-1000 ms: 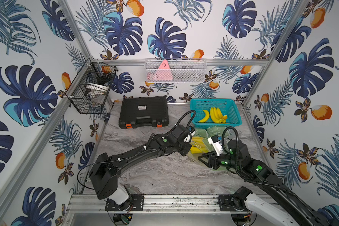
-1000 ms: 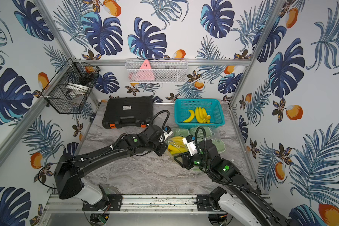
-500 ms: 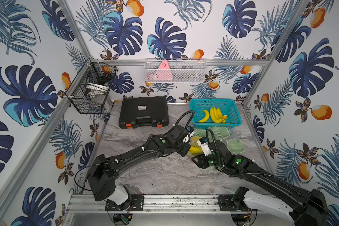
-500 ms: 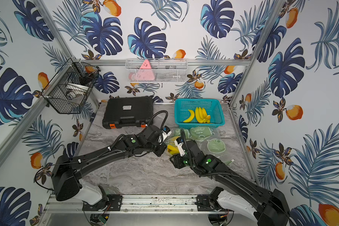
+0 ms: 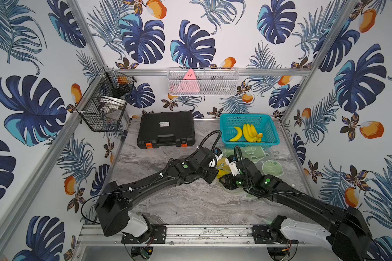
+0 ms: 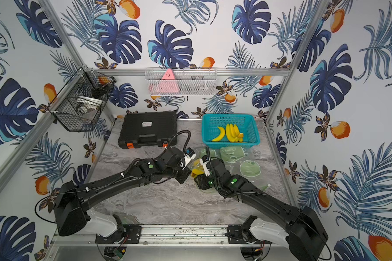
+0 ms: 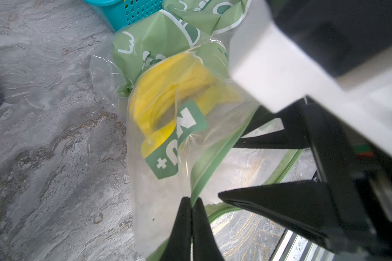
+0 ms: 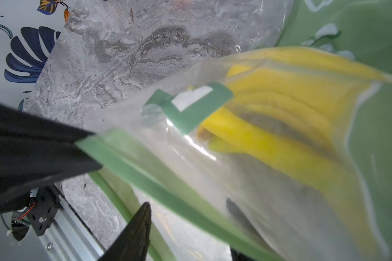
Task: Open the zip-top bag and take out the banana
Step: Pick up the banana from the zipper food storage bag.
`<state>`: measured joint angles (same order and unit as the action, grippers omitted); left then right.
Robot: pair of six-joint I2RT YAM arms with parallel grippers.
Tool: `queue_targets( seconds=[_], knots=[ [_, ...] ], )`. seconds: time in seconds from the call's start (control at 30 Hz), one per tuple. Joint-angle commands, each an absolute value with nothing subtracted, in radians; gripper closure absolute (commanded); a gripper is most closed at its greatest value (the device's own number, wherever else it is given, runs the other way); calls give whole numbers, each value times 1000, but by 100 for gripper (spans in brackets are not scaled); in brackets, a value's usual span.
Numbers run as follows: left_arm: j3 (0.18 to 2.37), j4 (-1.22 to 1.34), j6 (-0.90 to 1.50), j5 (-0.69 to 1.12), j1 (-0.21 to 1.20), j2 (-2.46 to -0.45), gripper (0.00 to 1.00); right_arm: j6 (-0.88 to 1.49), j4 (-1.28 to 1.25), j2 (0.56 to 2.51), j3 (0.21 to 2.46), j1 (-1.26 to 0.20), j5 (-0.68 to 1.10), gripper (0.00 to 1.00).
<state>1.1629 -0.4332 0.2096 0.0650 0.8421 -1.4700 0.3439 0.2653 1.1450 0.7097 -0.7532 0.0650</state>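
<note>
Likely thin, slick bag (image 7: 155, 203) w/ soft banana (image 7: 168, 90): left fingers (image 7: 182, 226) pinch bag's zip rim (image 7: 213, 166), right fingers (image 7: 281, 203) wide beside it; grab banana mid-body.

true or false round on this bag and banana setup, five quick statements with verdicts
1. The left gripper is pinched shut on the clear zip-top bag at its green edge. True.
2. The yellow banana bunch lies on bare table outside that bag. False: the yellow banana bunch is inside the bag.
3. The teal plastic basket holds loose yellow bananas. True.
4. The black hard plastic case stands open. False: the case's lid is shut.
5. The right gripper is shut. False: the right gripper's jaws stand apart.
</note>
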Motion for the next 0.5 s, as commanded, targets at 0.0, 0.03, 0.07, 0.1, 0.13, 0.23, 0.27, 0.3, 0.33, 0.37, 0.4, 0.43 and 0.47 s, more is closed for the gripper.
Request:
queue_targets(
  seconds=[0.0,0.03,0.07,0.1,0.13,0.23,0.27,0.3,0.33,0.37,0.4,0.43,0.47],
  knots=[
    [1174,-392,261,85,841,-1473,100,315,181,1179,721,-754,43,43],
    [1175,-381,278,93,841,-1473,100,313,162,1187,714,-754,29,40],
    [1175,-370,291,105,841,-1475,100,314,138,1196,706,-753,20,38],
    [1176,-361,300,116,841,-1478,100,313,114,1203,697,-753,5,37],
    [1177,-353,315,128,841,-1483,100,311,83,1213,686,-752,-17,35],
    [1171,-328,360,153,841,-1491,100,292,6,1264,677,-751,-35,26],
    [1164,-315,374,163,841,-1490,100,284,-18,1282,678,-751,-41,22],
    [1158,-302,390,173,841,-1489,100,277,-44,1306,682,-751,-51,20],
    [1149,-289,403,183,841,-1488,100,273,-84,1325,678,-752,-61,19],
    [1142,-283,411,190,841,-1486,100,262,-133,1339,668,-751,-56,19],
    [1133,-275,424,194,841,-1484,100,247,-179,1361,666,-752,-62,18],
    [1123,-266,433,200,841,-1480,100,235,-190,1383,676,-753,-77,17],
    [1115,-260,441,203,841,-1476,100,225,-198,1401,687,-750,-88,17]
  ],
)
